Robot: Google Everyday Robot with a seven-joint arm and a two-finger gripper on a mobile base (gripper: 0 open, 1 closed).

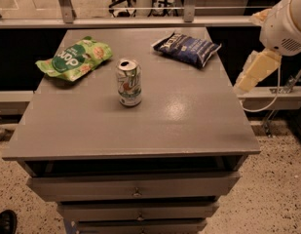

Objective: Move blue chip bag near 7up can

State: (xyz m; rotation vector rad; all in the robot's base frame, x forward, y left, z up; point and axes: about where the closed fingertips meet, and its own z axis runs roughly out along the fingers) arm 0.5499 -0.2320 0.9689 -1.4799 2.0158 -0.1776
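The blue chip bag (187, 48), dark navy foil with white print, lies flat at the back right of the grey table (189, 126). The 7up can (129, 82), silver-white and green with an opened metal top, stands upright near the table's middle, left of and nearer than the bag. The two are well apart. Only my white arm (286, 26) and cream gripper (257, 69) show, off the table's right edge and right of the bag. The gripper itself is open.
A light green snack bag (74, 58) lies at the back left of the table. Drawers (135, 186) sit below the table's front edge. A rail and glass partition (140, 13) run behind the table. A dark shoe (4, 222) shows at the bottom left.
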